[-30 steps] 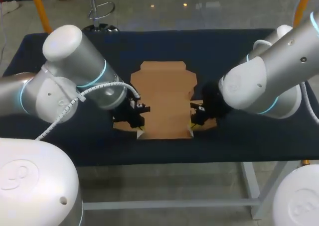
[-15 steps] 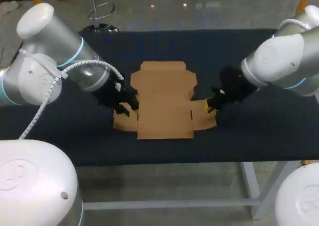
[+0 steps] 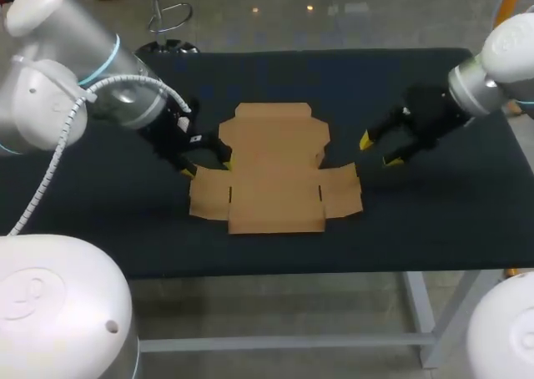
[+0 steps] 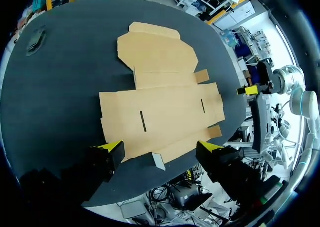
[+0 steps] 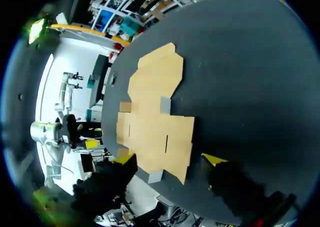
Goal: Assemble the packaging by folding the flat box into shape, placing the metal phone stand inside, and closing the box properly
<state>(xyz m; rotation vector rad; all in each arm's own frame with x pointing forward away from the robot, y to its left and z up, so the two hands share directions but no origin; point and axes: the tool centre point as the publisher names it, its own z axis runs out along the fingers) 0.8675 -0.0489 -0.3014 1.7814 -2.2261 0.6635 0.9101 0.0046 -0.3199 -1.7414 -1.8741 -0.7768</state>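
Where the dark, matte table (image 3: 417, 220) spreads out around it, the flat box (image 3: 275, 174) lies unfolded at the middle; it is a thin brown cardboard sheet, die-cut with side flaps, two short slits and a lid panel with clipped corners at the far end. The left gripper (image 3: 207, 164) hovers just beside the sheet's left flap, yellow-tipped fingers spread wide and pinching nothing; the right gripper (image 3: 379, 151) hangs beside the right edge, apart from it, jaws likewise spread; in each wrist view the sheet lies ahead of the fingers.
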